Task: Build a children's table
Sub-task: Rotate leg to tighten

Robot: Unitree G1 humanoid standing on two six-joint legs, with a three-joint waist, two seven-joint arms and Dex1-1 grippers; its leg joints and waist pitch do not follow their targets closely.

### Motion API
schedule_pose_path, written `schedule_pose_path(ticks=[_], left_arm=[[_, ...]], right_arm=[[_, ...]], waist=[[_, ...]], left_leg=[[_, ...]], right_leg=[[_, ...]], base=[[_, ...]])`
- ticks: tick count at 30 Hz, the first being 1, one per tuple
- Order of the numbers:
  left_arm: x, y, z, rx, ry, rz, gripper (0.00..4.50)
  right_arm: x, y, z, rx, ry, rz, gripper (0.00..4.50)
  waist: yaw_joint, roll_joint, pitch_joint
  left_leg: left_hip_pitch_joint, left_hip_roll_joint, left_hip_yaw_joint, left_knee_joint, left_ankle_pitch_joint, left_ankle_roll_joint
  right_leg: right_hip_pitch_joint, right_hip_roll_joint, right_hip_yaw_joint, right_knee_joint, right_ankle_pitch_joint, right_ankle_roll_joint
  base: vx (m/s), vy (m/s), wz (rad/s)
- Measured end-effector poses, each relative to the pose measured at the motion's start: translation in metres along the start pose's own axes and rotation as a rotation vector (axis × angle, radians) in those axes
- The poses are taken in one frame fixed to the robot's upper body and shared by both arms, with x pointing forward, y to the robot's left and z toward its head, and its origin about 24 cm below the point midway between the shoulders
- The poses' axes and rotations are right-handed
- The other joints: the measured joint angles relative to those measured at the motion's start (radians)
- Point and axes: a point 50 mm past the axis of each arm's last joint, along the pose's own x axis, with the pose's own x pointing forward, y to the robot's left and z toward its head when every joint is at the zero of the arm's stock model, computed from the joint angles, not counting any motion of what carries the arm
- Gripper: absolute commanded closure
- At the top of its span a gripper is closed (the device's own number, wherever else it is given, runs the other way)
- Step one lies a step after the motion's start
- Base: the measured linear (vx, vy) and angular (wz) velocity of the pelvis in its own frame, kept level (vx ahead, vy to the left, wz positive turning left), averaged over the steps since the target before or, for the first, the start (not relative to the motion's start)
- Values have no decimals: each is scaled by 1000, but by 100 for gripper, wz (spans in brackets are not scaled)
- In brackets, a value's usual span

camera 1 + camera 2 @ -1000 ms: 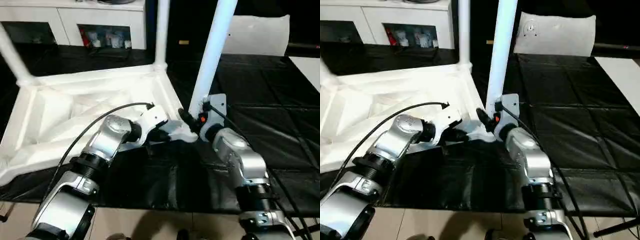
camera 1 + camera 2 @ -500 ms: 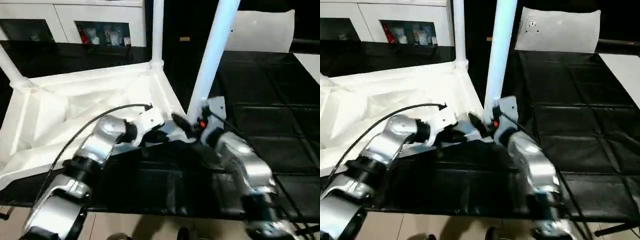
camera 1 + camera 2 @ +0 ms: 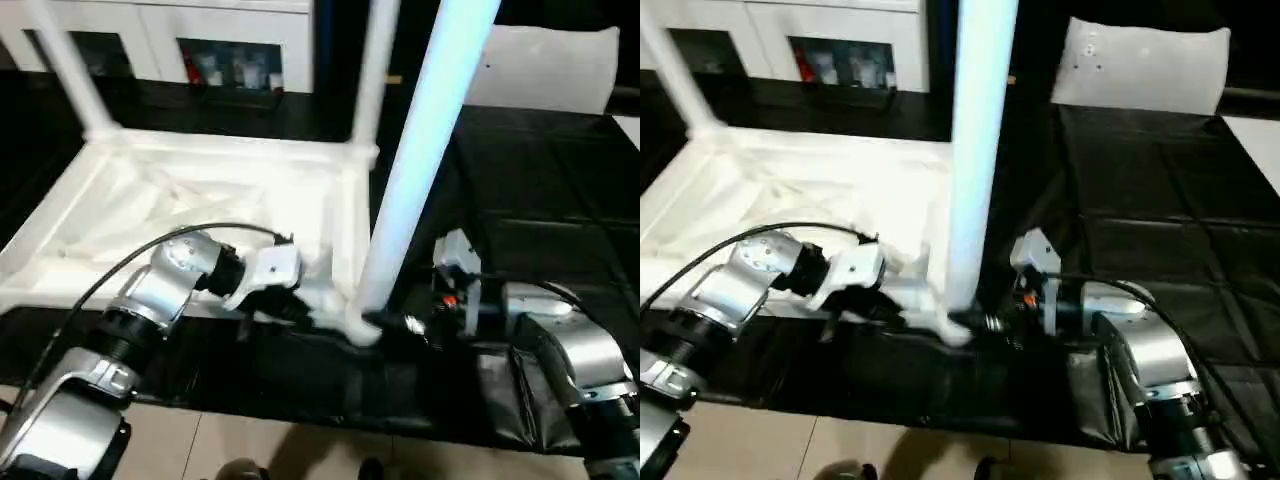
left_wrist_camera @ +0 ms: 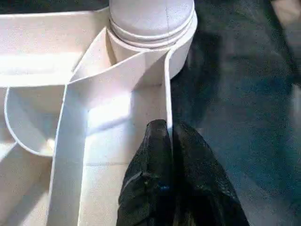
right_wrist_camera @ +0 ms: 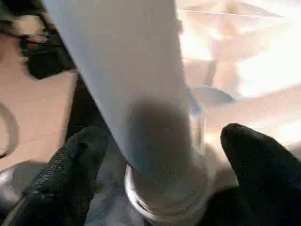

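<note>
The children's table (image 3: 200, 200) is laid upside down on the black-covered worktop (image 3: 540, 190), its ribbed underside turned up. Three legs are seen standing from its corner sockets: two at the far corners and a near leg (image 3: 420, 150) at the corner closest to the robot.

The step in hand is judged to be the seating of that near leg in its socket (image 4: 150, 28). The left hand (image 4: 167, 141) is clenched on the thin side wall of the tabletop just beside the socket, one finger on either face of the wall, so that the top is steadied. The right hand (image 5: 160, 155) is placed about the foot of the leg, its black fingers (image 5: 254, 160) spread to either side of the tube; contact with the tube cannot be made out, so the hand is taken as released around it rather than gripping.

For the next move, a firm downward push or a twist of the leg would be called for, with the tabletop held fast so it is not dragged across the cloth.

Behind the worktop a white cabinet (image 3: 150, 30) with glass doors is seen; small items are kept on its shelf, too indistinct to be named.
</note>
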Motion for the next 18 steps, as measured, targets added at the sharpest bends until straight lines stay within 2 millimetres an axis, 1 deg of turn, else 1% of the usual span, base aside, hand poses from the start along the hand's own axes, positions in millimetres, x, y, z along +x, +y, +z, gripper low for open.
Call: schedule_pose_path(ticks=[3, 6, 7, 9, 11, 12, 13, 15, 16, 17, 18], left_arm=[[1, -1, 2, 21, 5, -27, 450], [2, -2, 3, 43, 16, -58, 450], [2, -2, 3, 47, 17, -63, 450], [2, -2, 3, 55, 17, -77, 450], [3, -3, 3, 59, 17, -85, 450], [3, -4, 3, 61, 20, -97, 450], [4, -4, 3, 61, 20, -101, 450], [4, -4, 4, 64, 20, -106, 450], [5, -4, 4, 66, 21, -109, 450], [5, -4, 4, 70, 21, -110, 450], [5, -4, 4, 76, 21, -112, 450]], right_arm=[[-1, 1, 0, 13, 6, 63, 83], [0, 1, 2, 20, 18, 142, 103], [0, 1, 3, 19, 19, 155, 103], [0, 2, 2, 30, 32, 193, 124], [0, 2, 0, 42, 42, 206, 136], [1, 2, 0, 46, 48, 223, 153], [2, 2, 0, 46, 49, 231, 153], [2, 2, 2, 41, 50, 242, 172], [2, 1, 2, 39, 50, 244, 172], [2, 1, 3, 38, 50, 247, 196], [3, 1, 3, 38, 52, 253, 212]], waist=[[11, -2, -1], [17, -2, -1], [19, -3, -1], [23, -5, -1], [27, -5, -1], [27, -5, -1], [28, -5, -1], [32, -5, -1], [35, -6, -2], [37, -6, -2], [40, -7, -2]], left_leg=[[0, 0, 0, 2, 0, 0], [0, 0, 0, 5, 0, 0], [0, 0, 0, 6, 0, 0], [0, 0, 0, 8, 0, 0], [-1, 0, 0, 10, 0, 0], [-1, 1, 0, 11, 0, 0], [-1, 1, 0, 12, 0, 0], [-1, 1, 0, 14, 0, 0], [-1, 1, 0, 14, 0, 0], [-1, 1, 0, 14, 0, 0], [-1, 1, 0, 14, 0, 0]], right_leg=[[0, 0, 0, 2, 0, 0], [0, -1, 0, 5, 0, 0], [0, -1, 0, 6, 0, 0], [0, -1, 0, 9, 0, 1], [0, -2, 0, 10, 0, 1], [0, -2, 0, 11, 0, 1], [0, -2, 0, 12, 0, 1], [0, -2, 0, 12, 0, 1], [0, -2, 0, 13, 0, 1], [0, -2, 0, 13, 0, 0], [0, -2, 0, 13, 0, 1]], base=[[0, 0, 0], [0, 0, 0], [0, 0, 0], [0, 0, 0], [0, 0, 0], [0, 0, 0], [0, 0, 0], [0, 0, 0], [0, 0, 0], [0, 0, 0], [0, 0, 0]])
